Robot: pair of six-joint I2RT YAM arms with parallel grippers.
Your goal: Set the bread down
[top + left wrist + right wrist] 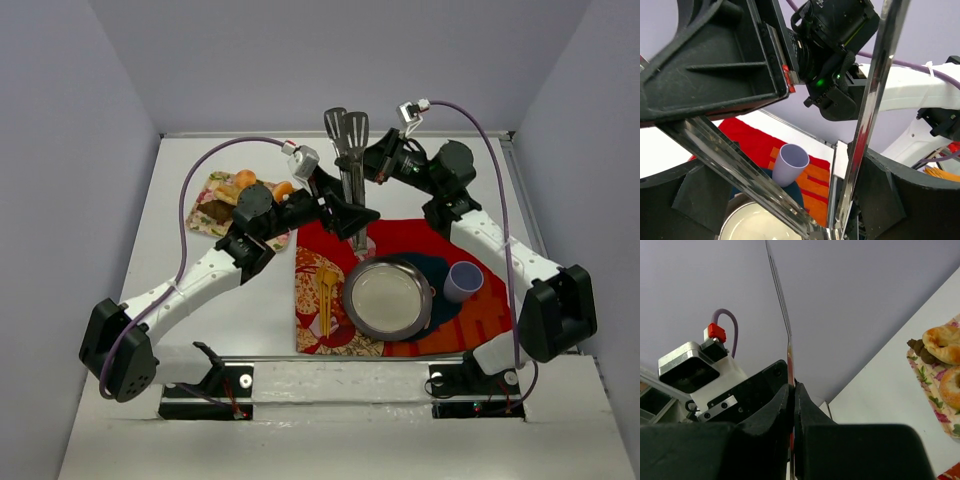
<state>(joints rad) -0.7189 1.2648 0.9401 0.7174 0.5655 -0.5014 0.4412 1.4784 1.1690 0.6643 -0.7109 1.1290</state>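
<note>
Right pincer pinching upright tongs [347, 150], left pincer open around them, upper centre of my top view. Bread [946, 390] on floral cloth [206, 192], upper left.

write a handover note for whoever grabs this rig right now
Right gripper: shut on one arm of the tongs, which stand upright above the red cloth.
Left gripper: fingers straddle both tong arms lower down; it's not squeezing.
Bread: on the floral cloth, far left, untouched.
Metal plate: empty, on the red cloth.
Done: tongs are off the table.
Left: settle the tongs in one gripper, grab the bread, place it, probably on the plate.
</note>
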